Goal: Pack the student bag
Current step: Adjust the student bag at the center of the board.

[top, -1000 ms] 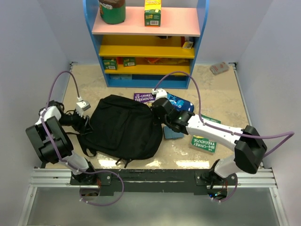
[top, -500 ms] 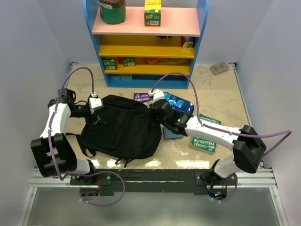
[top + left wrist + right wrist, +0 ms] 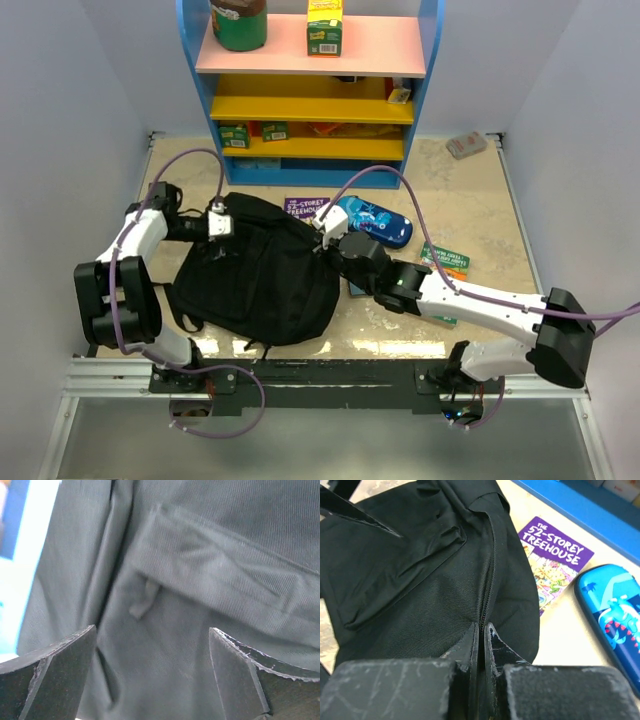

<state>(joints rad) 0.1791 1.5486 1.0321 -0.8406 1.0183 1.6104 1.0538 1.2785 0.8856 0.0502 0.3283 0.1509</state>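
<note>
Student bag (image 3: 255, 275) lies flat on the table (image 3: 480, 210), left of centre, between the two arms, straps trailing off its near-left edge. Black fabric, zipper seam running along the right side in the right wrist view (image 3: 420, 580). Left gripper (image 3: 238, 226) sits over the bag's far-left top corner, jaws spread wide. In the left wrist view both fingers (image 3: 55, 675) frame nothing but bag cloth (image 3: 200, 605), a folded flap and a small tab between them, nothing gripped. Left gripper (image 3: 152, 680) looks close to the fabric; contact cannot be told. Right gripper (image 3: 324, 243) is at the bag's far-right edge, jaws pressed together. Right wrist view: right gripper (image 3: 481, 640) tips meet right on the zipper line; cannot tell whether a pull or a bit of fabric is pinched between them. Purple book (image 3: 305, 207) titled 52-Storey Treehouse lies just behind the bag, its near end tucked under the bag's edge (image 3: 555, 560). Blue pencil case (image 3: 375, 222) with a dinosaur pattern is just right of that book, near the right gripper, apart from the bag (image 3: 615, 615). Green book (image 3: 447, 264) lies on the right, partly hidden by the right arm. A blue flat item (image 3: 357, 290) peeks out beneath the right arm beside the bag; kind unclear. Blue shelf unit (image 3: 310, 100) stands at the back of the table, with a green jar (image 3: 238, 20) and a yellow-green box (image 3: 325, 25) on top.
</note>
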